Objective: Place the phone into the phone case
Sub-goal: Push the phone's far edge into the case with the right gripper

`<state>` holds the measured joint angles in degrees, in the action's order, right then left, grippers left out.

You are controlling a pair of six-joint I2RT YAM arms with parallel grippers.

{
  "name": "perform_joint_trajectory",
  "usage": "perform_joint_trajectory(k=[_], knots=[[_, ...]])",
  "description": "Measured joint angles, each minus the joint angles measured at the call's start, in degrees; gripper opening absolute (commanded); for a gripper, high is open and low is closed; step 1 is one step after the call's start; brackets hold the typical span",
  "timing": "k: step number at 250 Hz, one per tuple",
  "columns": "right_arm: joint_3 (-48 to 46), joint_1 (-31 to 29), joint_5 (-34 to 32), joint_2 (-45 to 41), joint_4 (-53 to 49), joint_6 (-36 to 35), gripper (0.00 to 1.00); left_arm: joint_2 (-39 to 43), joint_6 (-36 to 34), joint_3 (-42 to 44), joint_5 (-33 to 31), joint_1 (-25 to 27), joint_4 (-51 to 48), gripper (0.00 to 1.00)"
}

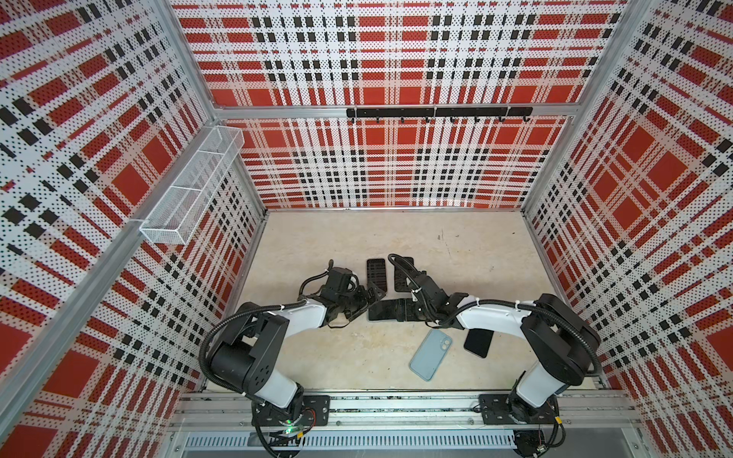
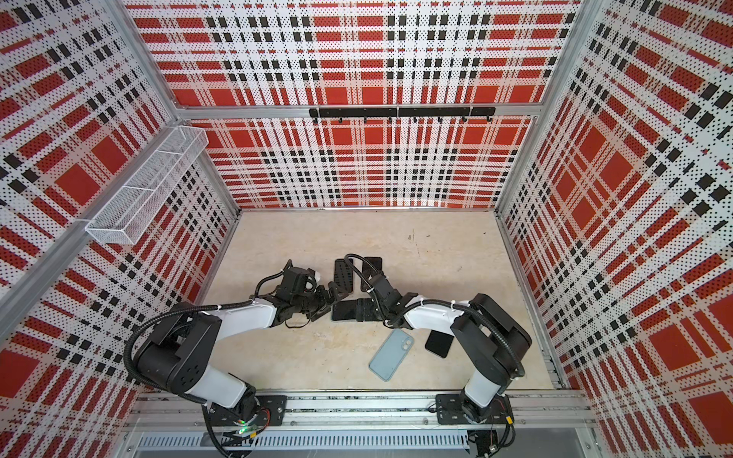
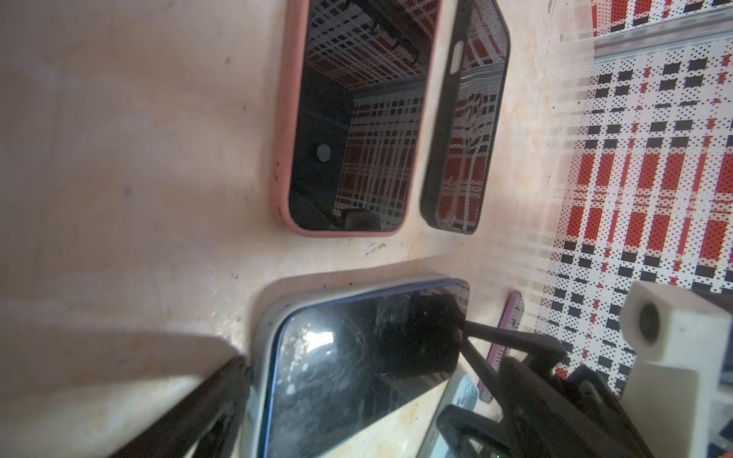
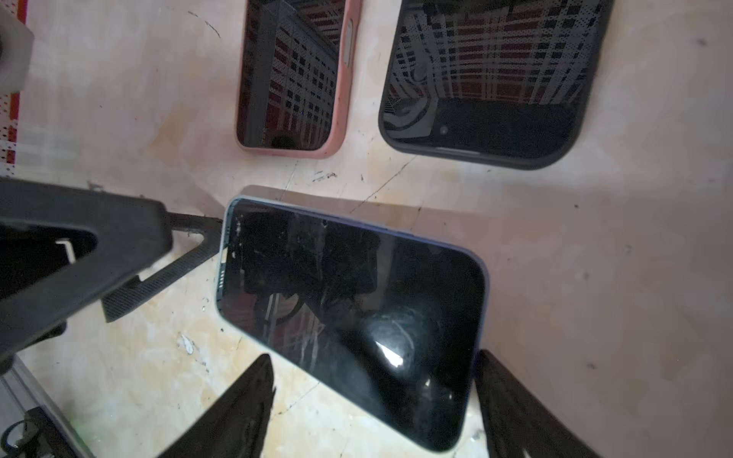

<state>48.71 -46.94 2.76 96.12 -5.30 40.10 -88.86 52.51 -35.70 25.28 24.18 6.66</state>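
Centrally, phone (image 4: 349,317) in pale case (image 3: 266,329)

Place: a robot test cell — lab setting.
Walls: perforated panels (image 1: 396,59) in red, black and white plaid, held in aluminium framing (image 1: 277,113).
Fittings: black hook rail (image 1: 436,112) on the back wall, white wire basket (image 1: 194,186) on the left.
Robots: left arm (image 1: 301,314) and right arm (image 1: 496,317) bolted to a slotted rail (image 1: 404,408) at the worktop's (image 1: 357,238) near edge.

Black phone (image 4: 349,317), pink case (image 3: 283,138), plaid walls (image 1: 396,59)
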Motion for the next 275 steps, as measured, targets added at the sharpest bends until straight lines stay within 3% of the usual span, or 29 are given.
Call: perform_joint_trajectory(k=[53,107,184,275], knots=[[0.2,-0.7,-0.2,1.4,-0.1,0.3,0.64,0.0,0.0,0.0,-0.2,-0.2,0.0,1.00],[0.0,-0.6,0.3,1.3,1.5,0.8,0.85,0.0,0.0,0.0,-0.2,-0.2,0.0,1.00],[-4.1,6.8,16.0,1.5,12.1,0.0,0.87,0.0,-0.2,0.0,-0.2,-0.3,0.0,0.99],[-13.0,7.8,23.5,-1.3,24.0,0.2,0.82,0.0,-0.5,0.4,-0.5,-0.8,0.6,0.98]])
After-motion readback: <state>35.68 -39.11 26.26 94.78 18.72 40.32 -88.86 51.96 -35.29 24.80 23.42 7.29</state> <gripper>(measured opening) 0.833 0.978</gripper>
